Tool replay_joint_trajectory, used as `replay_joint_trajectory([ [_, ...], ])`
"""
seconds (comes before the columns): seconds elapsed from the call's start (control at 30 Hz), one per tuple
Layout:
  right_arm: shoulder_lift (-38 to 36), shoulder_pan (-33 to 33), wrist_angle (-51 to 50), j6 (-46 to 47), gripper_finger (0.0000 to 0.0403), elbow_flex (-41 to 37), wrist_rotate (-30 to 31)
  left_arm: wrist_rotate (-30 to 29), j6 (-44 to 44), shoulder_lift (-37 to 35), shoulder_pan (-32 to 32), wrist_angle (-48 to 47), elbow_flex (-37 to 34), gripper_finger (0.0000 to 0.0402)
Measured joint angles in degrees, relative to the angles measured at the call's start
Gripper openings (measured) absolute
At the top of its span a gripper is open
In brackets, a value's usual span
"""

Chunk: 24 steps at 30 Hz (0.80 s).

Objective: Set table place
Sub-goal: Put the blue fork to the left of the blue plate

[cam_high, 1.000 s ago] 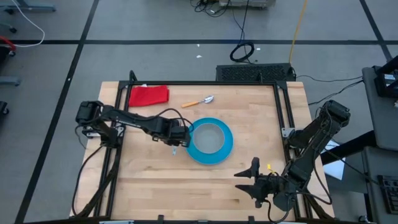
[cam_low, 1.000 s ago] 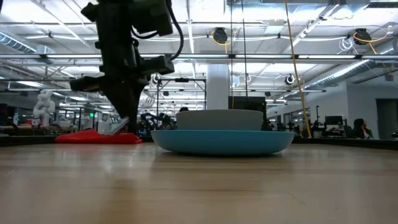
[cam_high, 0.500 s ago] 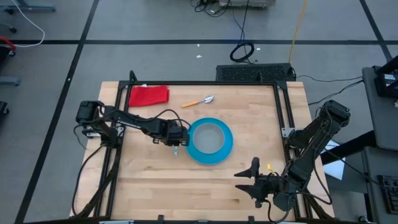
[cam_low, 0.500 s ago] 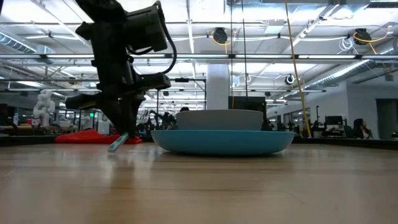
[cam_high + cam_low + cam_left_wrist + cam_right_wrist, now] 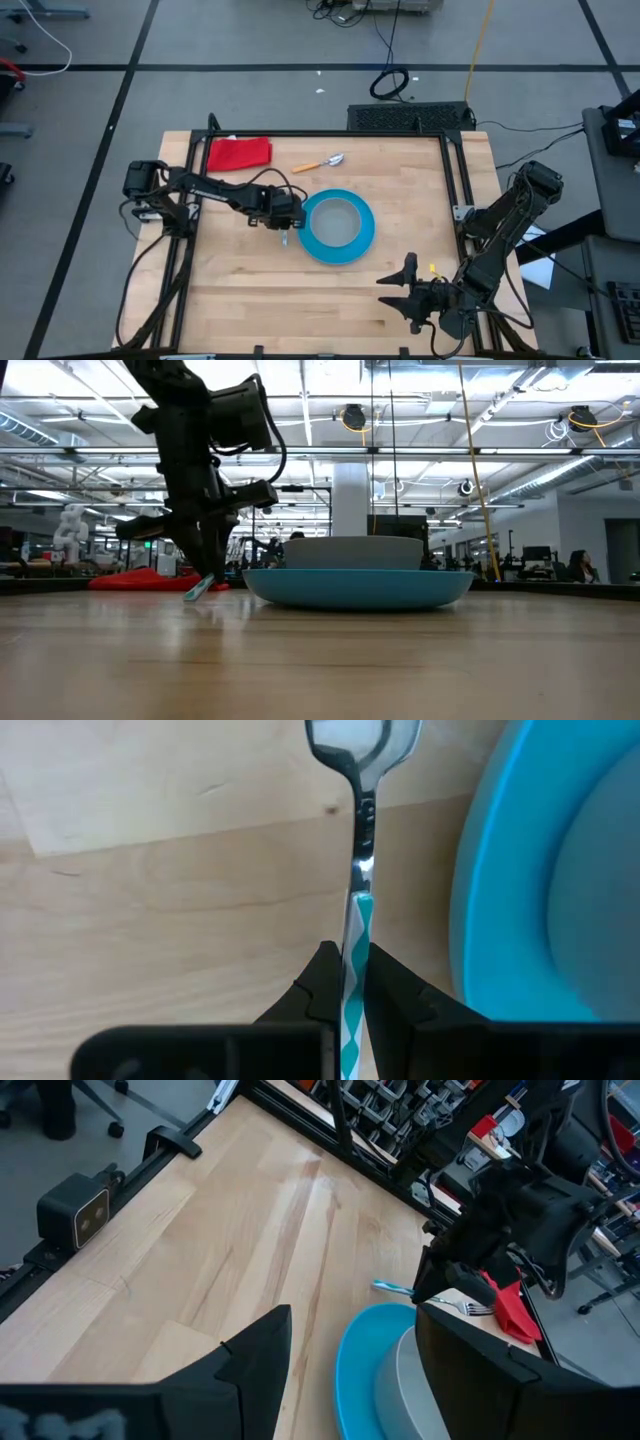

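— Where is the fork [image 5: 356,945] lying?
— At nine o'clock of the blue plate [image 5: 362,237], just beside its rim. The left pincer [image 5: 285,222] is clamping its patterned handle; the handle's end is sticking out past the fingers [image 5: 392,995].
— And the bowl [image 5: 336,219]?
— Sitting in the plate, mid-surface [image 5: 400,190]. The orange-handled spoon [image 5: 319,163] is lying at twelve o'clock, the red cloth [image 5: 239,152] at ten.
— The right pincer [image 5: 409,284]?
— Waiting at five o'clock, fingers half open.
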Motion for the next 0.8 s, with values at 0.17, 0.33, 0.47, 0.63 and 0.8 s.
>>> replay_joint_trajectory([
  [0.17, 0.0, 0.0, -0.01, 0.0, 0.0203, 0.0, 0.0, 1.9, -0.07, 0.48, 0.22, -0.31, 0.0, 0.0029],
  [0.33, 0.0, 0.0, 0.02, -0.2, 0.0203, 0.0, 0.0, 1.1, -0.07, 0.48, 0.22, -0.29, 0.0, 0.0026],
  [0.47, 0.0, -0.01, 0.02, -0.2, 0.0203, -0.01, 0.0, 0.36, -0.26, 0.48, 0.22, -0.27, 0.0, 0.0027],
  [0.63, 0.0, -0.02, 0.04, -0.2, 0.0203, 0.0, 0.0, 0.36, -0.28, 0.48, 0.22, -0.31, 0.0, 0.0027],
  [0.8, 0.0, -0.02, 0.09, -0.2, 0.0203, 0.0, 0.0, -0.51, -0.4, 1.57, 0.22, 0.2, 0.07, 0.0026],
])
